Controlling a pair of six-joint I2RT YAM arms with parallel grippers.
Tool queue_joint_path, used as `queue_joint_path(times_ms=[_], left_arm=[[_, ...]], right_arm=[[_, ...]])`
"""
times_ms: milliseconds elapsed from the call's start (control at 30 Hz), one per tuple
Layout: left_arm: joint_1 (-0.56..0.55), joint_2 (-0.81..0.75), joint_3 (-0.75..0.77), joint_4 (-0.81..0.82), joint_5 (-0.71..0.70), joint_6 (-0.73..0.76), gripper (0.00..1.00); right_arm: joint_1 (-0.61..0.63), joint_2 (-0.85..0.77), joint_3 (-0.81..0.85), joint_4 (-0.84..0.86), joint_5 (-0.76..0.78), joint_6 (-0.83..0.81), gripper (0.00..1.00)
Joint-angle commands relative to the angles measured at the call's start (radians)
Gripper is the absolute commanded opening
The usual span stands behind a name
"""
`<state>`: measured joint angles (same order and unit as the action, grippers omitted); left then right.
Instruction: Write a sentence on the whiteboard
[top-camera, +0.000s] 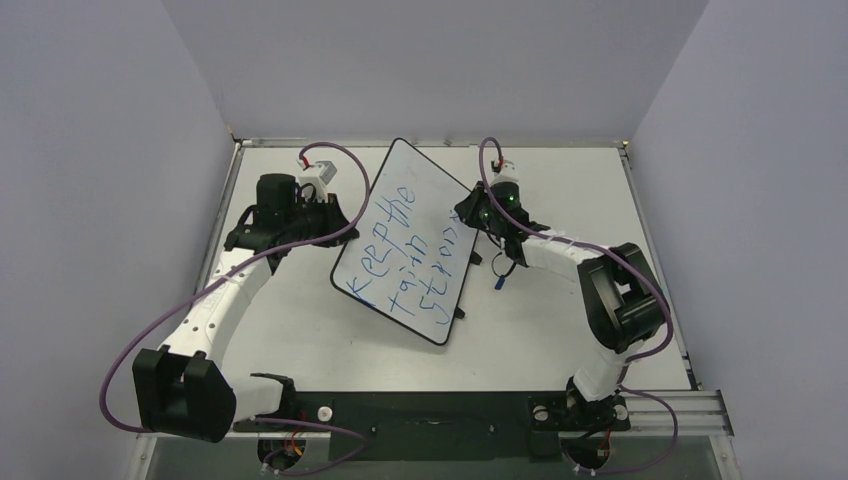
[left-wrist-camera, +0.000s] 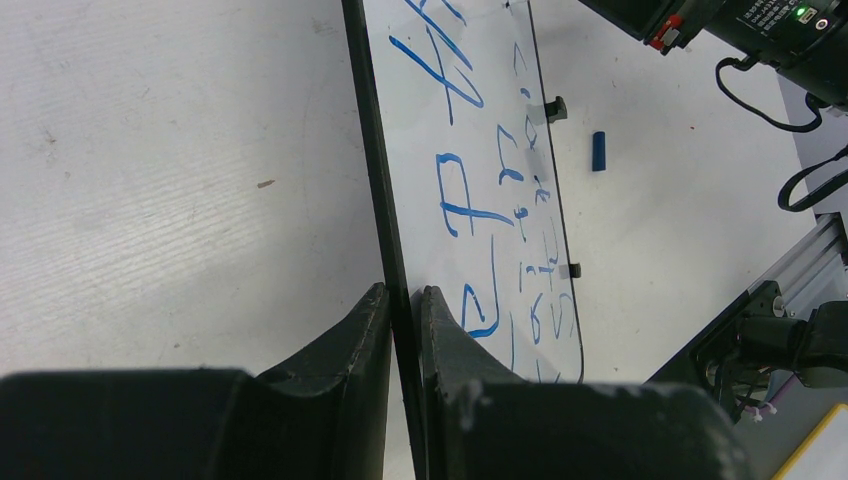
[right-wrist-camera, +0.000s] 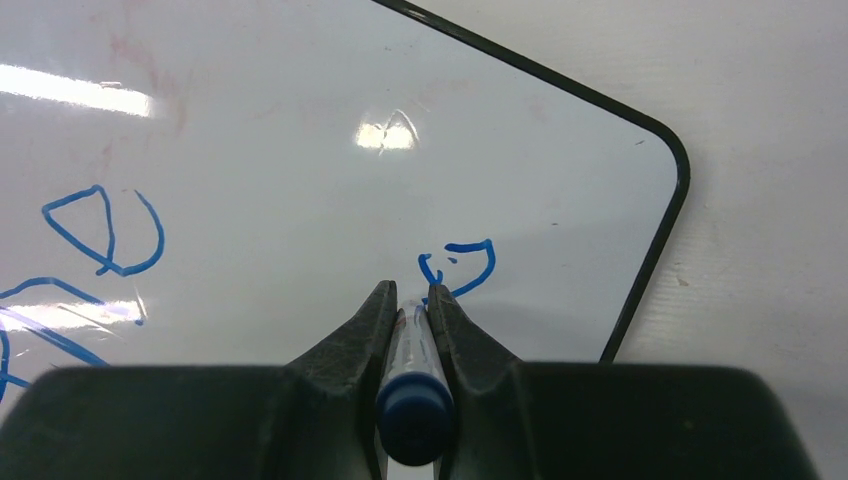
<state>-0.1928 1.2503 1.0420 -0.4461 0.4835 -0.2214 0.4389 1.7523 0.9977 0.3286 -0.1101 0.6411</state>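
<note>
The whiteboard (top-camera: 410, 235) lies tilted on the table, white with a thin black rim. The sentence (top-camera: 405, 255) runs across it in slanted blue lines, roughly "Keep the train stron". My left gripper (left-wrist-camera: 403, 292) is shut on the whiteboard's black left edge (left-wrist-camera: 375, 150), one finger on each side. My right gripper (right-wrist-camera: 410, 290) is shut on a marker pen (right-wrist-camera: 412, 385) with a blue end, its tip down on the board (right-wrist-camera: 300, 150) beside a fresh blue letter (right-wrist-camera: 462, 265) near the board's right corner.
A small blue pen cap (top-camera: 497, 283) lies on the table right of the board, also visible as the cap (left-wrist-camera: 598, 151) in the left wrist view. Grey walls close in the table on three sides. Purple cables loop from both arms.
</note>
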Motion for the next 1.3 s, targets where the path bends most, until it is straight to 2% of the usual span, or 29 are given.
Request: queue_joint_path(times_ms=[0,400,800,1267], left_arm=[[-0.026,-0.021,-0.003,0.014,0.045,0.047,0.0],[-0.026,-0.02,-0.004,0.013,0.046,0.047,0.0],[-0.026,-0.019,-0.005,0.013,0.046,0.047,0.0],[-0.027,-0.015,-0.005,0.014,0.046,0.047,0.0]], right_arm=[[0.032,-0.028,0.008,-0.014,-0.031,0.01,0.0],[-0.016,-0.095,0.014,-0.048,0.015,-0.026,0.0],[-0.066,-0.021,0.076,-0.053,0.007,-0.03,0.0],[-0.066,0.02,0.104,-0.027,-0.025,-0.004,0.0]])
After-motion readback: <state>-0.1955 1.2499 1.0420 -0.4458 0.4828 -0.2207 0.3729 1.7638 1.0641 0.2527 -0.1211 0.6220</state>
